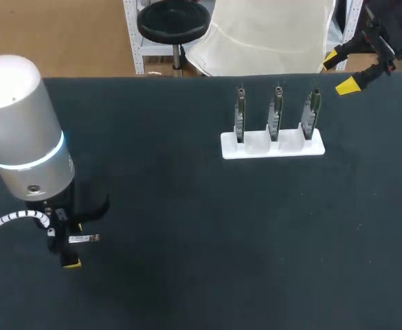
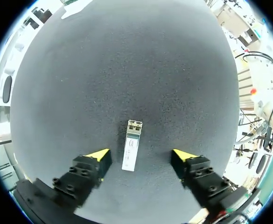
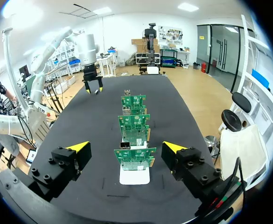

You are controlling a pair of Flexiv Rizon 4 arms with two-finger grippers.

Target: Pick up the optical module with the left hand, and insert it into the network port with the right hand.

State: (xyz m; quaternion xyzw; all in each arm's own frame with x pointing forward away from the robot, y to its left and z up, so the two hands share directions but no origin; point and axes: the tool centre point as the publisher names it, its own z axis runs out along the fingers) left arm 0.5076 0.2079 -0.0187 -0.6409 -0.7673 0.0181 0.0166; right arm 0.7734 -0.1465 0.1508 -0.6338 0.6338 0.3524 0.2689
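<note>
The left gripper [image 2: 141,155] is closing astride the slim metal optical module [image 2: 131,151], untouched, well apart from the white holder [image 1: 259,148]. The right gripper [image 3: 126,147], near that holder, is spread, empty.

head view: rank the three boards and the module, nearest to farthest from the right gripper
1. Right board, right end of holder.
2. Middle board, centre slot.
3. Left board, left end.
4. Module, far left, at the left gripper.

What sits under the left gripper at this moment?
The optical module lies flat on the black table, between the open fingers of the left gripper, touching neither. In the head view the left arm hides part of the gripper.
</note>
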